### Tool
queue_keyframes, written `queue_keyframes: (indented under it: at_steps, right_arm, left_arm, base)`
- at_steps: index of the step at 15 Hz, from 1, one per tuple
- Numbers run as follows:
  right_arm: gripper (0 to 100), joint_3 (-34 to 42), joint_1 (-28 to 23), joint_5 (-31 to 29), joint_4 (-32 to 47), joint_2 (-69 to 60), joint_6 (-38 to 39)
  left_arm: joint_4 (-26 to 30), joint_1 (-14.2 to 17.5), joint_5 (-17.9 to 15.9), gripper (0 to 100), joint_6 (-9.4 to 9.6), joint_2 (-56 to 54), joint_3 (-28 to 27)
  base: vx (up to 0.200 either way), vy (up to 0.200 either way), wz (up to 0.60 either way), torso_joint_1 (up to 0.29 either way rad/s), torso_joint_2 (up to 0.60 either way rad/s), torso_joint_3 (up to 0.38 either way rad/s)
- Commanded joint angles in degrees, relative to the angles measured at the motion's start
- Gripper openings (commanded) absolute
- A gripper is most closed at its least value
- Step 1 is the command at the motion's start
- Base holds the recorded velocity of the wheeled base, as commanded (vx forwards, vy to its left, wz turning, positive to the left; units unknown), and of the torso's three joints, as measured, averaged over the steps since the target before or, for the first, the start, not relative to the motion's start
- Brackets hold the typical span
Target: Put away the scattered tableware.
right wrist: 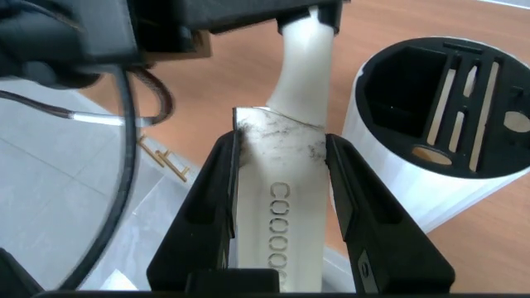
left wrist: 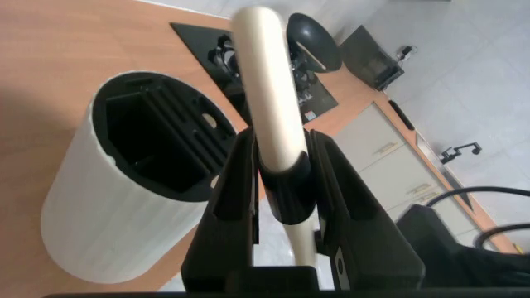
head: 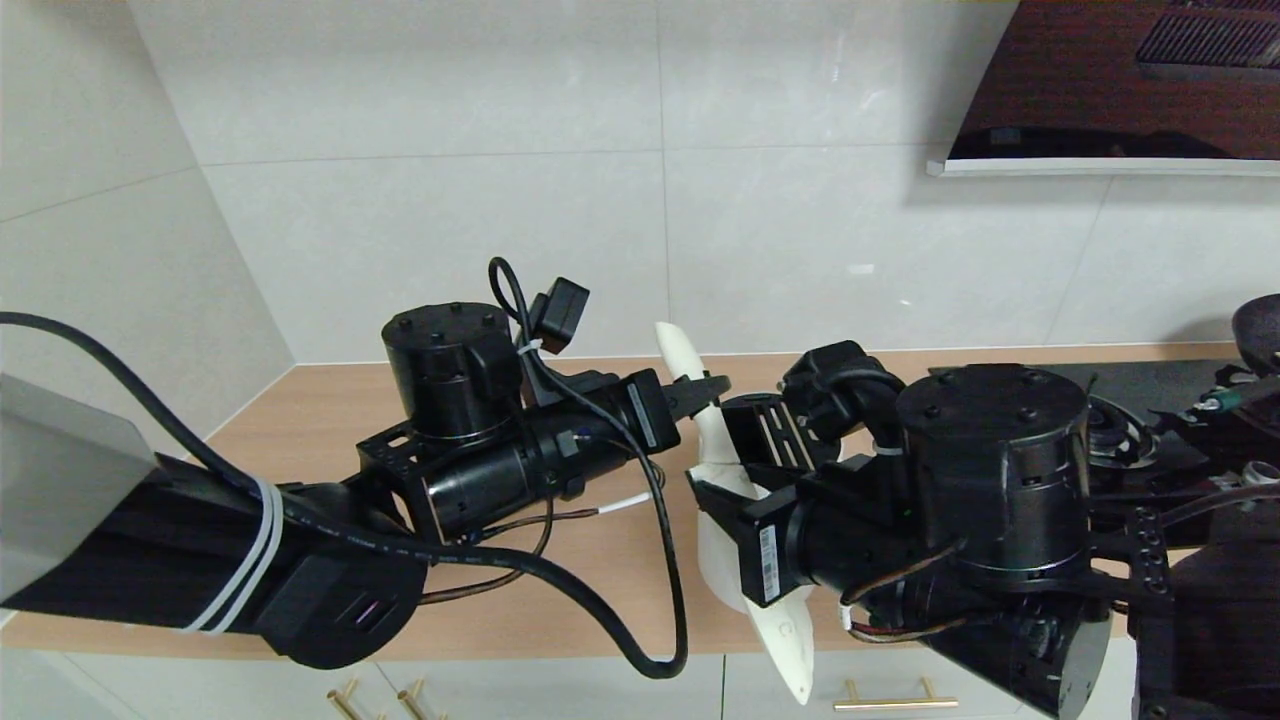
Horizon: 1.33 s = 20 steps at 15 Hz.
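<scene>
left gripper, right gripper both clamped on knife over counter front edge; holder just beside, hob right.

Bright, even light is washing the tiled wall, with a soft shadow falling just under the range hood and small glare specks showing on the tile below it. The white knife is catching a mild sheen, and the inside of the holder is sitting in deep shade.
</scene>
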Motion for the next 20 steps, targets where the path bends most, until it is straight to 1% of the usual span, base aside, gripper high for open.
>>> queue_keyframes:
  at_steps: [1, 4, 5, 12, 13, 14, 16, 18, 19, 20]
  right_arm:
    - [0, 0.0, 0.0, -0.1, 0.0, -0.1, 0.0]
    - [0, -0.1, 0.0, -0.1, -0.1, 0.0, 0.2]
    - [100, -0.1, 0.0, -0.1, -0.1, 0.0, 0.3]
    - [100, 0.0, 0.0, -0.1, -0.2, -1.3, 1.0]
    - [100, 0.3, -0.2, -0.8, -0.1, -3.7, 0.9]
    - [100, 0.7, -0.6, -1.2, -0.1, -5.7, 0.7]
    - [100, 1.0, -2.3, -1.0, 0.3, -10.1, 0.3]
    - [100, 1.1, -3.8, -1.0, 0.4, -12.8, -1.2]
    - [100, 1.1, -5.7, -0.9, 0.4, -14.0, -2.0]
    - [100, 1.2, -6.4, -0.9, 0.4, -14.6, -2.1]
  left_arm:
    - [-0.1, 0.0, 0.1, 0, -0.05, -0.2, 0.0]
    - [-0.1, 0.0, 0.1, 0, -0.05, -0.2, 0.0]
    - [-0.1, 0.0, 0.1, 0, -0.05, -0.2, 0.0]
    - [-0.1, 0.1, 0.1, 0, -0.05, -2.1, 0.0]
    - [-1.0, 0.4, 0.8, 0, 0.04, -3.0, 0.0]
    - [-1.9, 0.9, 1.0, 0, 0.04, -3.6, -0.1]
    - [-2.5, 3.2, 1.0, 0, 0.12, -6.4, -0.4]
    - [-2.5, 5.3, 1.0, 0, 0.12, -8.5, -2.6]
    - [-2.5, 7.0, 1.0, 0, 1.53, -8.7, -5.6]
    - [-2.5, 7.9, 1.0, 0, 4.08, -8.1, -7.8]
  base:
    - [0.0, 0.0, 0.0, 0.0, 0.0, 0.0]
    - [0.0, 0.0, 0.0, 0.0, 0.0, 0.0]
    - [0.0, 0.0, 0.0, 0.0, 0.0, 0.0]
    - [0.0, 0.0, 0.0, 0.0, 0.0, 0.0]
    - [0.0, 0.0, 0.0, 0.0, 0.0, 0.0]
    - [0.0, 0.0, 0.0, 0.0, 0.0, 0.0]
    - [0.0, 0.0, 0.0, 0.0, 0.0, 0.0]
    - [0.0, 0.0, 0.0, 0.0, 0.0, 0.0]
    - [0.0, 0.0, 0.0, 0.0, 0.0, 0.0]
    - [0.0, 0.0, 0.0, 0.0, 0.0, 0.0]
